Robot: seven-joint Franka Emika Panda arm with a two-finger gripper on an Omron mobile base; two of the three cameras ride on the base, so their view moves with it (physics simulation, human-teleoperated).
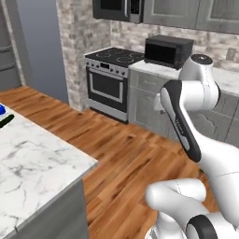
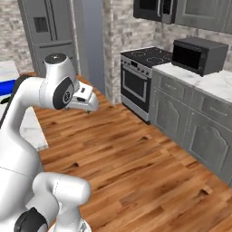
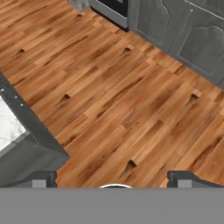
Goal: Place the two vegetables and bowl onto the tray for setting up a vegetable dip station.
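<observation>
Spread wide and holding nothing, the two-finger gripper (image 3: 113, 177) hangs over the warm brown wooden plank floor (image 3: 118, 96), its dark fingertips (image 3: 41, 178) apart at the view's lower corners. A white marble-topped island counter (image 1: 32, 163) with grey sides stands beside it. At that counter's far left edge peek a sliver of the bright blue tray (image 1: 2, 109) and the slim dark green cucumber-like stick (image 1: 6, 121) just before it. Across the room stand a steel oven range (image 1: 109, 81), a black microwave (image 1: 167, 50) and grey cabinets (image 2: 190, 122).
</observation>
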